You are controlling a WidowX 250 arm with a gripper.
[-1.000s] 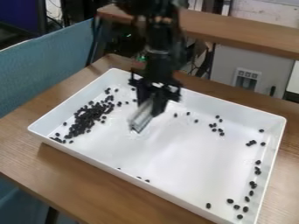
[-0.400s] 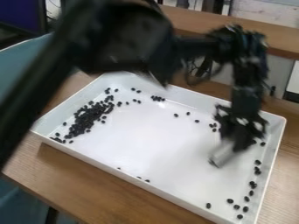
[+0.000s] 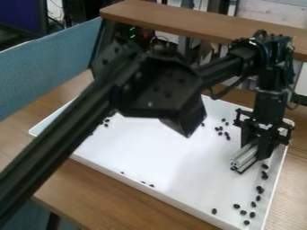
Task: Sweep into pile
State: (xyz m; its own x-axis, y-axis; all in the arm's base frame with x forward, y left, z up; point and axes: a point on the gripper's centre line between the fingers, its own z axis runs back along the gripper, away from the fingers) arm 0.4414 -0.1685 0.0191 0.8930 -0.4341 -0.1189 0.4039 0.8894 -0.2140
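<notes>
Over the right part of the white tray (image 3: 132,179) hangs the black gripper (image 3: 258,150), shut on a short silver metal bar (image 3: 244,157). The bar's lower end is at or just above the tray floor; contact cannot be told. Dark beans (image 3: 259,189) run along the tray's right side, just right of and below the bar. Another small group of beans (image 3: 223,133) lies left of the gripper, and a few sit by the front wall. The arm covers most of the left side, where only a few beans show.
The arm's thick link crosses from the lower left over the tray. A wooden table (image 3: 90,186) holds the tray, whose raised walls surround the work. Behind are a wooden shelf (image 3: 198,23) and, at left, a blue partition (image 3: 48,67).
The gripper, with the metal bar, has moved from the tray's upper middle to its right side. The arm's links now stretch across the left part of the view.
</notes>
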